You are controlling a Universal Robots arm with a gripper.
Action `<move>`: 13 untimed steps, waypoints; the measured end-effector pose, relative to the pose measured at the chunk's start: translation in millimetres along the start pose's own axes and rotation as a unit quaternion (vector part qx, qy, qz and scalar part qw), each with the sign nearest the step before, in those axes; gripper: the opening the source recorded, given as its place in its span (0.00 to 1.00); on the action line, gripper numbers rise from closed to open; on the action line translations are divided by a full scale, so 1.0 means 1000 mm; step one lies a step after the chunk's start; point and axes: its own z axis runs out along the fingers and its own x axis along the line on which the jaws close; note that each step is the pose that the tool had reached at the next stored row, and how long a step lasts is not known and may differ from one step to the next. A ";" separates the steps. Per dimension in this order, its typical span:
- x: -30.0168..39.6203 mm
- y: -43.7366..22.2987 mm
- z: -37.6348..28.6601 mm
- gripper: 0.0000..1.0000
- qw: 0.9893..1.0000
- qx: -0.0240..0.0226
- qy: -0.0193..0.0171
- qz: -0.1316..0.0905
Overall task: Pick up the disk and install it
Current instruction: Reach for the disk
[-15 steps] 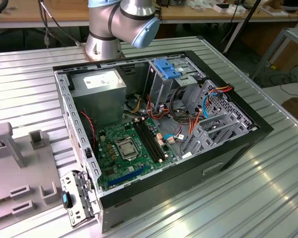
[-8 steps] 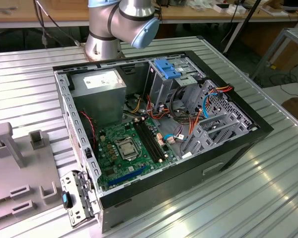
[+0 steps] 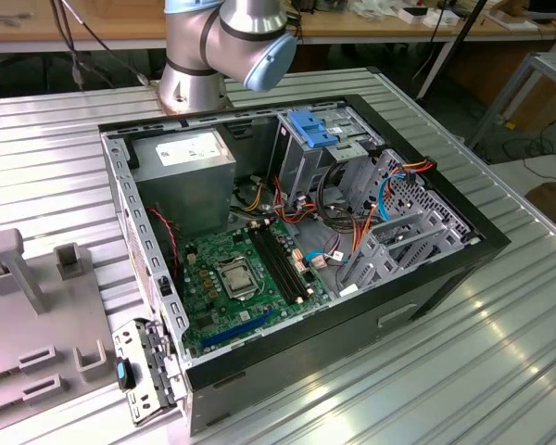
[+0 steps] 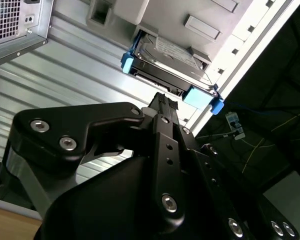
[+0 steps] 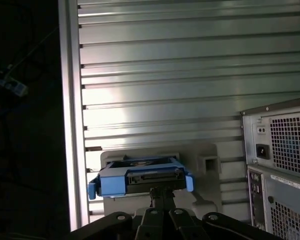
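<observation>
Disk (image 5: 135,180) stands upright in a pale grey holder (image 5: 210,162) near the edge of the ribbed metal bench (image 5: 165,75). Its blue frame and connector edge face the hand (image 5: 162,191). In both wrist views the hand's tip stands right at the middle of that edge. Its own black links hide the gap, so I cannot tell whether it touches the disk, but it is shut and grips nothing. The disk's far end is hard to make out in the first wrist view. Beyond the holder stands the vented rear of a computer case (image 5: 280,150), cut off by the frame. In the exterior view the case lies open, motherboard (image 3: 241,278) showing. The arm (image 3: 227,46) behind it is cut off above.
</observation>
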 end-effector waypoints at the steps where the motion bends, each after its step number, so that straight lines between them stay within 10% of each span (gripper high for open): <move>1: 0.0031 -0.0002 -0.0002 0.11 1.000 0.000 0.000 0.000; 13: 0.0153 -0.0017 -0.0003 0.11 1.000 -0.001 0.001 -0.026</move>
